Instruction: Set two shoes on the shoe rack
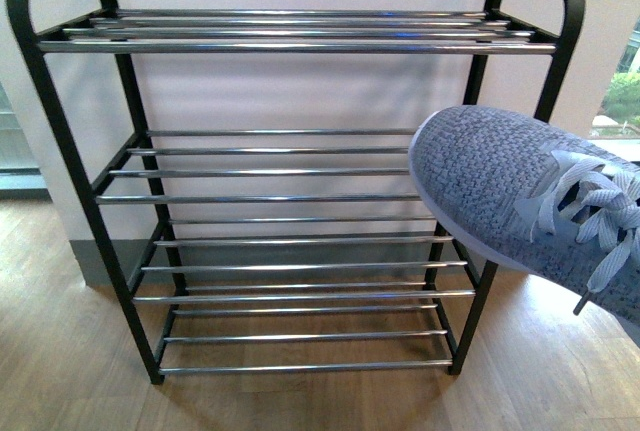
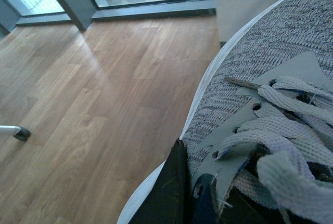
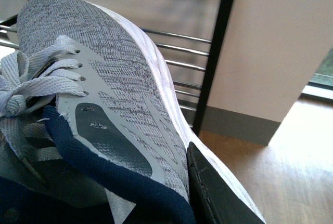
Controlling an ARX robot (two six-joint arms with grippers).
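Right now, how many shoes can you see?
2. One shoe hangs by the shoe rack's right side; the other shoe is over the wooden floor, seen only from the left wrist.

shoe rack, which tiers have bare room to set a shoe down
All four tiers of the black metal shoe rack show bare silver rods. None is crowded; the second tier's right end is only hidden behind the held grey knit sneaker.
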